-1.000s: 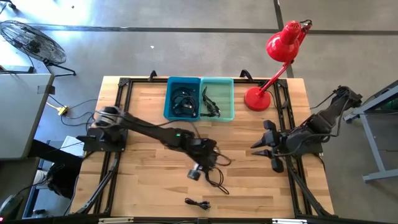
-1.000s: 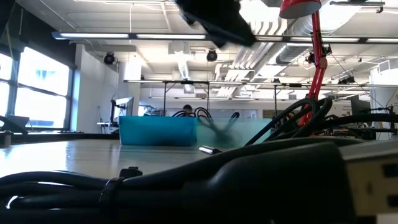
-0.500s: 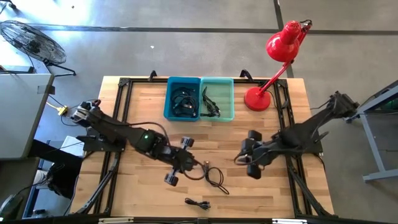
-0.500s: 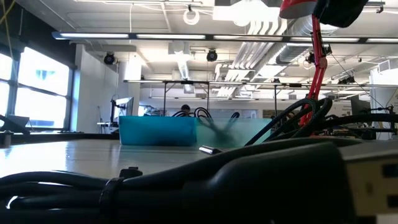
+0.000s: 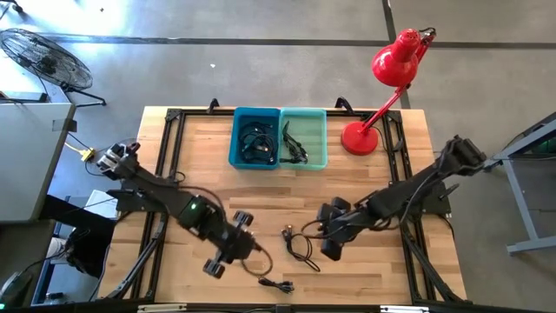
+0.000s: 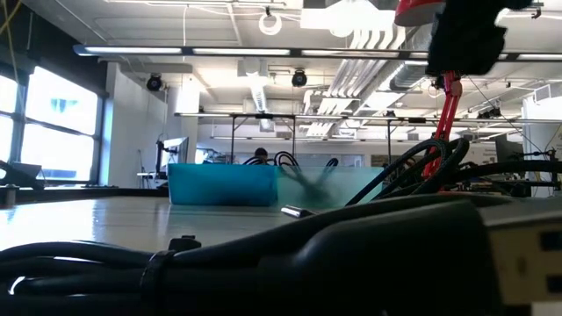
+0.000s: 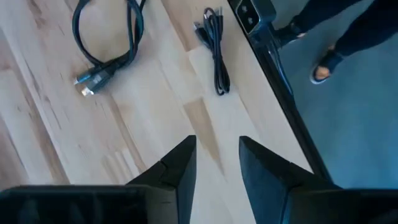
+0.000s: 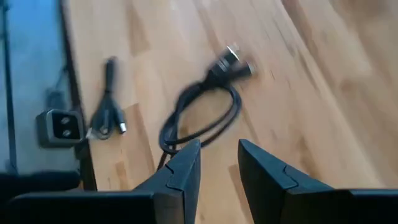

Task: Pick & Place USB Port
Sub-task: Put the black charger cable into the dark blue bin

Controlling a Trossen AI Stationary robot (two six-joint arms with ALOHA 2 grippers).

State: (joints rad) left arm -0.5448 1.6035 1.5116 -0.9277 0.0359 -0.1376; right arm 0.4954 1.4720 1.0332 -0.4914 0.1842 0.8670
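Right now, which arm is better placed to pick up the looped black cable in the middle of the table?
Probably the right. Its gripper hangs beside the looped black cable, open fingers facing it. The left gripper sits farther off, nearer the small bundled black cable at the table's front edge.

Bare wood between bins point(image 5: 279, 137) and looped cable point(image 5: 300, 244), lamp point(image 5: 382, 89) blocking far right corner

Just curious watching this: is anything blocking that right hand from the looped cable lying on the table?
Nothing visible does. The right hand sits just beside the looped cable, with only bare table between them. The left hand is off on the cable's other side.
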